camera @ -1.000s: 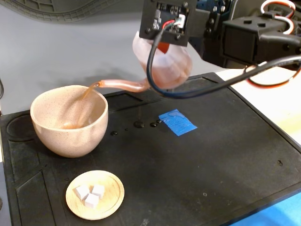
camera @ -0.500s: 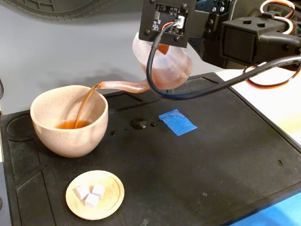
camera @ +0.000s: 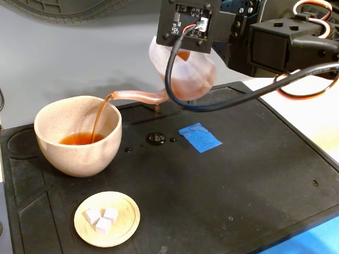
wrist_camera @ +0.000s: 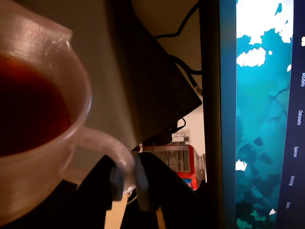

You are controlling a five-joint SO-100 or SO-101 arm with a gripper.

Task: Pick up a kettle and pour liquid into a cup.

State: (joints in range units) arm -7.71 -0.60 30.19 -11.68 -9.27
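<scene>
**Kettle tipped, tea running into cup**

In the fixed view the arm (camera: 275, 42) reaches in from the upper right, wrist rolled so the kettle (camera: 185, 71) hangs tilted above the black mat (camera: 238, 174), spout down to the left. The liquid (camera: 100, 119) streams from the spout tip into the cup (camera: 78, 136), pooling at its bottom. In the wrist view the gripper (wrist_camera: 127, 183) is closed on the kettle's loop handle, fingers (wrist_camera: 116, 183) pinching it from both sides. A wooden dish (camera: 107, 218) sits near the cup.
</scene>
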